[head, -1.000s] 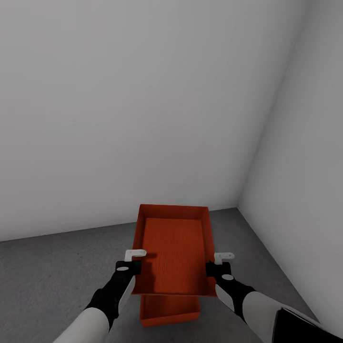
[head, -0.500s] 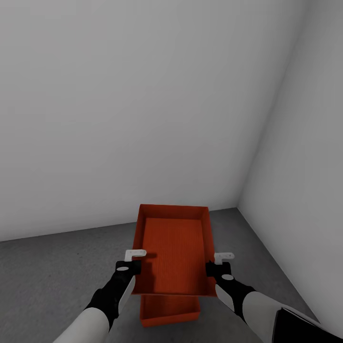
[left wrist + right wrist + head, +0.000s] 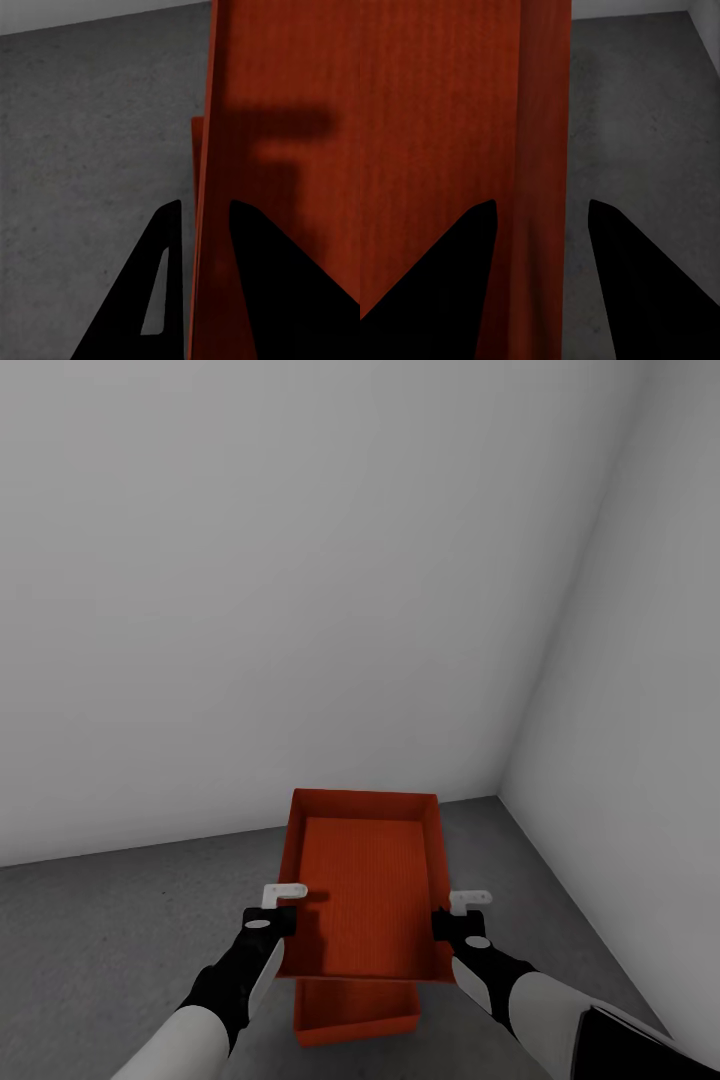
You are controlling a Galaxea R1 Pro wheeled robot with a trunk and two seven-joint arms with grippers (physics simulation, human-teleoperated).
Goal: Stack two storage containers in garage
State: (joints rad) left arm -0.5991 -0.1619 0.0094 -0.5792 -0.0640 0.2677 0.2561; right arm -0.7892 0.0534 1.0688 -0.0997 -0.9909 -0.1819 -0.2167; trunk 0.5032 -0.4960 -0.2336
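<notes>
While both arms reach forward, an orange-red upper container (image 3: 366, 890) is held level above the grey concrete floor (image 3: 110, 920). The left gripper (image 3: 285, 895) pinches its left wall, one finger on each side, nearly closed on the thin edge. The right gripper (image 3: 462, 905) straddles the right wall, its fingers set wider, with a gap showing on the outer side. A lower container (image 3: 355, 1015) sits on the floor beneath the near end. White walls (image 3: 300, 580) meet in a corner far right; open floor lies left.
</notes>
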